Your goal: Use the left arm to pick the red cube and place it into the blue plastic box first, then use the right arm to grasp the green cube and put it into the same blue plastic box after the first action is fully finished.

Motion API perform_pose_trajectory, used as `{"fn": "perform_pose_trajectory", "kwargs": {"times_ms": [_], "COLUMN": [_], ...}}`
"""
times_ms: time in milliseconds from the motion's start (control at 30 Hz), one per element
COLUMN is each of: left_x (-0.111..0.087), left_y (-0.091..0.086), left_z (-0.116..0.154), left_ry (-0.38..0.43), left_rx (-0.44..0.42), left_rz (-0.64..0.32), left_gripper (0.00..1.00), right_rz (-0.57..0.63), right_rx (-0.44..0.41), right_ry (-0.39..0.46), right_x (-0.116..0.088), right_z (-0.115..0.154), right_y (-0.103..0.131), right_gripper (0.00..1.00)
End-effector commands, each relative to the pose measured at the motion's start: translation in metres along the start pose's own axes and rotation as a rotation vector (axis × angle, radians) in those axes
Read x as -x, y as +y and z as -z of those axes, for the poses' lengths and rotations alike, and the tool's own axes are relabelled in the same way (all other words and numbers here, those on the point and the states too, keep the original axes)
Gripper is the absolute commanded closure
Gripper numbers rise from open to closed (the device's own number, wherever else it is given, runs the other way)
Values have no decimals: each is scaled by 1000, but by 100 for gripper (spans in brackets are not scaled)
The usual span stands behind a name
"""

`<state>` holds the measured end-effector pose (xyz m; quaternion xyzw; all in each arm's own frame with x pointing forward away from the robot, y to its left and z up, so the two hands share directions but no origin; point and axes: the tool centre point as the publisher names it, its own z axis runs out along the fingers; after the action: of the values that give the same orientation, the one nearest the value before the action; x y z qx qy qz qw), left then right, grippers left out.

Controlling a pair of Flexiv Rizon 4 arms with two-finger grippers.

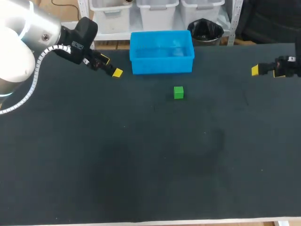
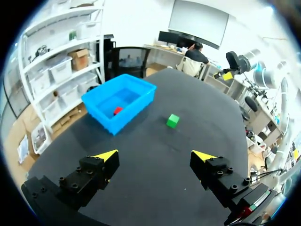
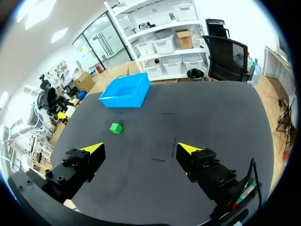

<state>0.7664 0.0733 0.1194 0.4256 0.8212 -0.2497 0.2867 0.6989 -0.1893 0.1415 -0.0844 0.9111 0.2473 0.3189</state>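
Observation:
The red cube (image 2: 118,110) lies inside the blue plastic box (image 2: 104,110), seen in the left wrist view; in the head view it does not show in the box (image 1: 162,66). The green cube (image 1: 178,92) sits on the black table just in front of the box, also ahead of both wrist cameras (image 2: 172,121) (image 3: 116,128). My left gripper (image 1: 111,66) hovers open and empty beside the box's left end (image 2: 155,157). My right gripper (image 1: 256,70) hangs open and empty at the far right, well away from the cube (image 3: 141,149). The box (image 3: 123,100) lies beyond the cube there.
The black table (image 1: 141,160) spreads wide in front of the cube and box, with nothing else standing on it. The box sits near the table's far edge.

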Motion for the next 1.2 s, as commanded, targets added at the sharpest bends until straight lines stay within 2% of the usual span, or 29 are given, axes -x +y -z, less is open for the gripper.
{"fn": "perform_pose_trajectory", "kwargs": {"times_ms": [33,333,667,800,933,1200], "left_x": [-1,-1,-1,-1,-1,-1], "left_y": [1,1,1,1,1,1], "left_z": [0,0,0,0,0,0], "left_ry": [-4,-4,-4,-4,-4,-4], "left_rx": [-3,-3,-3,-3,-3,-3], "left_rz": [-3,-3,-3,-3,-3,-3], "left_gripper": [0,0,0,0,0,0], "right_rz": [5,62,72,60,79,79], "right_rx": [-44,-93,-263,-298,-296,-296], "right_ry": [28,151,325,371,401,401], "right_x": [5,12,24,28,30,30], "right_z": [-8,-32,-62,-75,-86,-86], "right_y": [11,31,61,74,89,89], "right_gripper": [0,0,0,0,0,0]}}
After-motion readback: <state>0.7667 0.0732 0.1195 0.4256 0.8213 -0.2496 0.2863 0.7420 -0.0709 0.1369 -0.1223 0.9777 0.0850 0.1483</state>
